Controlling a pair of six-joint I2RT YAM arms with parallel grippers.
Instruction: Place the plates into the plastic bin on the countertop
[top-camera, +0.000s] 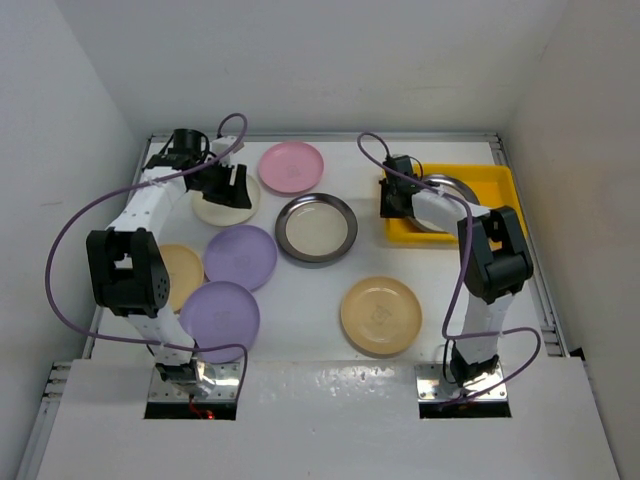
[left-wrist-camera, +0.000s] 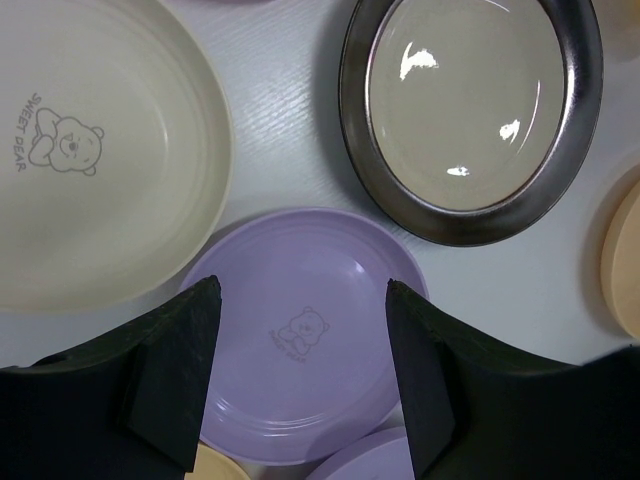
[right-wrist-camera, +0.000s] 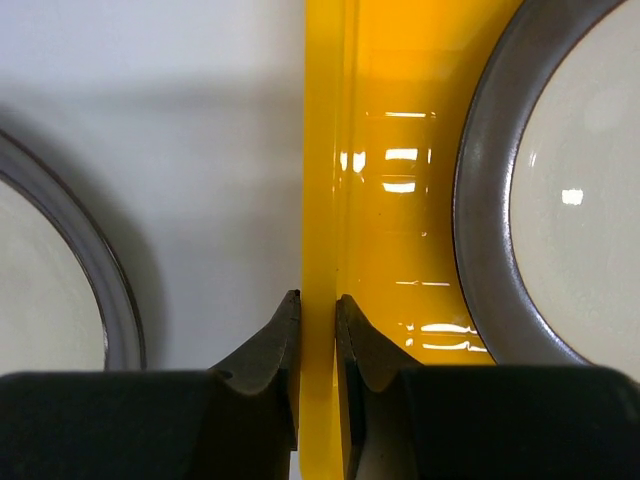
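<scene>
The yellow plastic bin lies at the right of the white countertop and holds one steel plate. My right gripper is shut on the bin's left wall, one finger on each side, with the steel plate in the bin to its right. My left gripper is open and empty above the cream plate. In the left wrist view the gripper frames a lilac plate. A pink plate, a second steel plate, two lilac plates and two tan plates lie on the countertop.
White walls enclose the countertop on the left, back and right. The left arm's purple cable loops out over the left side. In the right wrist view the rim of the loose steel plate lies left of the bin.
</scene>
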